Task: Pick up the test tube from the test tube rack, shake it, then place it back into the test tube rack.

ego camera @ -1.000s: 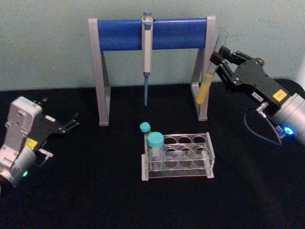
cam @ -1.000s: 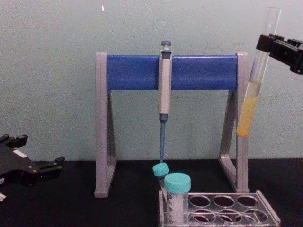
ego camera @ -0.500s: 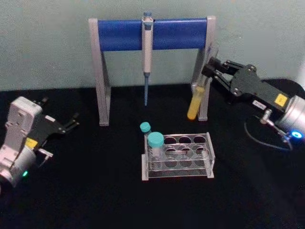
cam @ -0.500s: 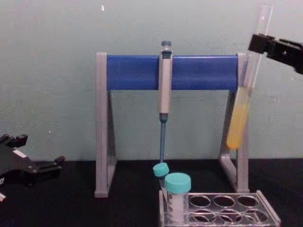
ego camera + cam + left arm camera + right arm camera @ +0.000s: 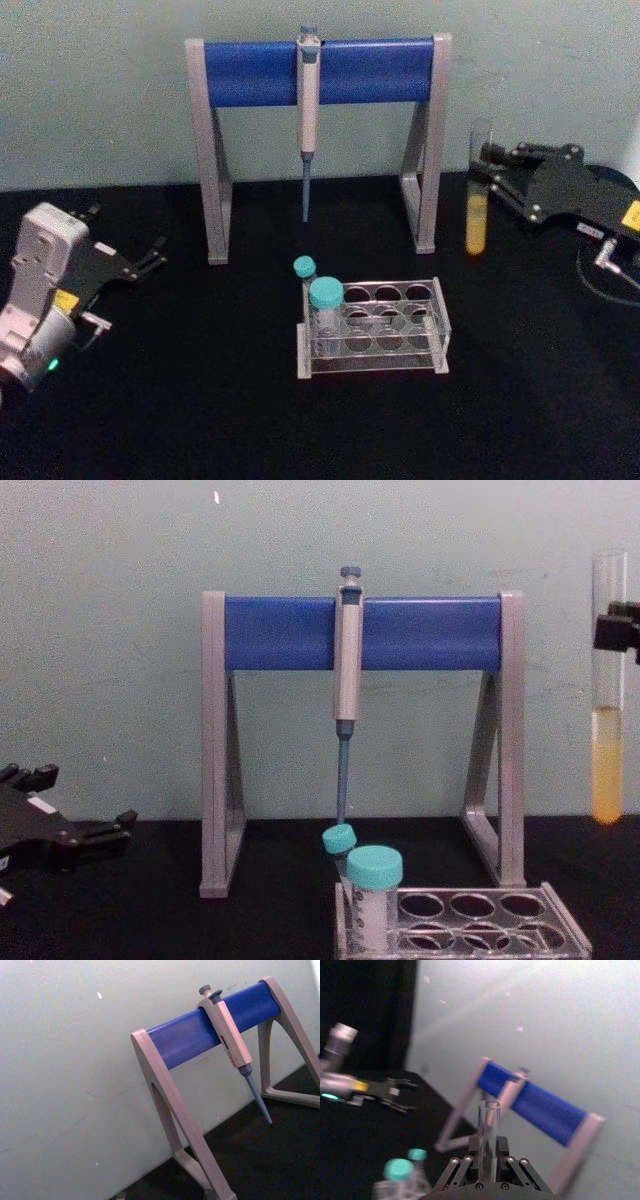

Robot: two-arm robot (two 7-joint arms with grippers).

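Note:
My right gripper [image 5: 487, 160] is shut on the test tube [image 5: 477, 190], a long clear glass tube with yellow-orange liquid in its lower part. It hangs upright in the air, to the right of the pipette stand's right leg. The chest view has the test tube [image 5: 607, 690] at the right edge, clamped near its upper half by the right gripper [image 5: 612, 632]. In the right wrist view the test tube's open top [image 5: 488, 1132] rises between the fingers. The clear test tube rack [image 5: 385, 325] stands on the black table, left of and nearer than the tube. My left gripper [image 5: 152, 258] rests open at the far left.
A tall grey-and-blue pipette stand [image 5: 318, 72] stands at the back, with a grey-blue pipette [image 5: 307, 120] hanging from its bar. Two teal-capped tubes [image 5: 325, 300] sit in the rack's left end. The rack's other holes [image 5: 474, 906] are unfilled.
My right gripper has swung the test tube rightward, away from the stand's right leg, and brought it from tilted to upright. The left arm has not moved.

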